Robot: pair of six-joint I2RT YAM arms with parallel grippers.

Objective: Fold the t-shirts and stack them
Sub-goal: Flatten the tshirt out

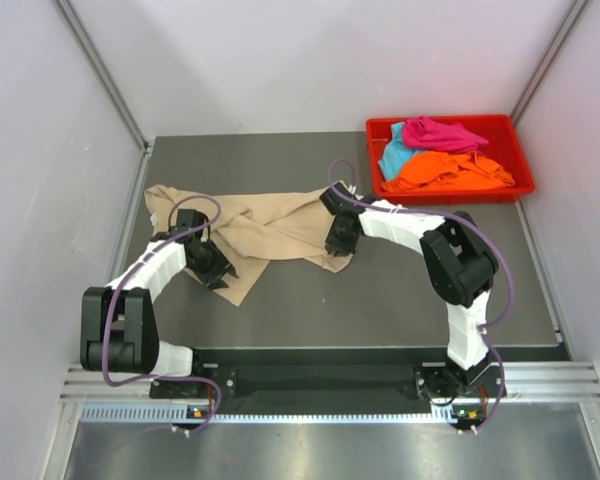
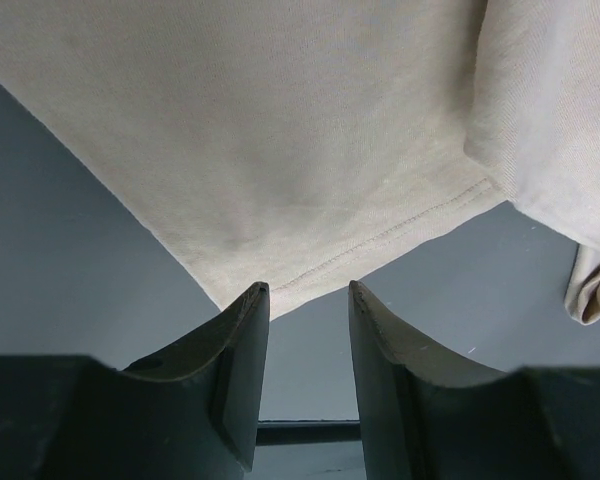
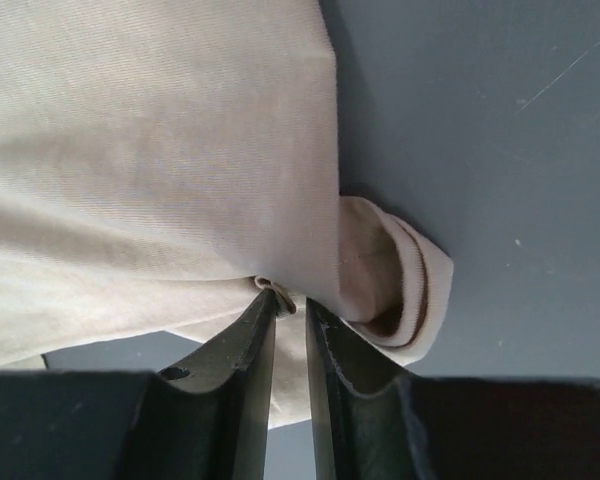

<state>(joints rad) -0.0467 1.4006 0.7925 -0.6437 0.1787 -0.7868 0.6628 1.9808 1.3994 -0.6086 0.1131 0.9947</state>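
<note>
Beige t-shirt (image 1: 270,230) lies rumpled and half spread on the dark table (image 1: 380,300), right in front of both arms. The orange t-shirt (image 1: 450,170), magenta t-shirt (image 1: 435,132) and teal t-shirt (image 1: 395,155) are piled in the red tray (image 1: 450,197) at the far right.

It's thin, floppy knit: light, zero stiffness, so I'd expect it to sag and bunch anywhere it isn't held. The best places to grab look like the stitched edges, meaning the hem corner (image 2: 380,240) and the sleeve cuff (image 3: 410,290). The doubled cloth there gives the fingers something to bite.

Left gripper (image 2: 305,290) has its jaws apart, with the hem corner right at the tips but not between them. Right gripper (image 3: 290,298) is nearly closed on a fold beside the rolled cuff. A bit of cloth sits at its tips, but honestly I can't tell if it's really gripped.
</note>
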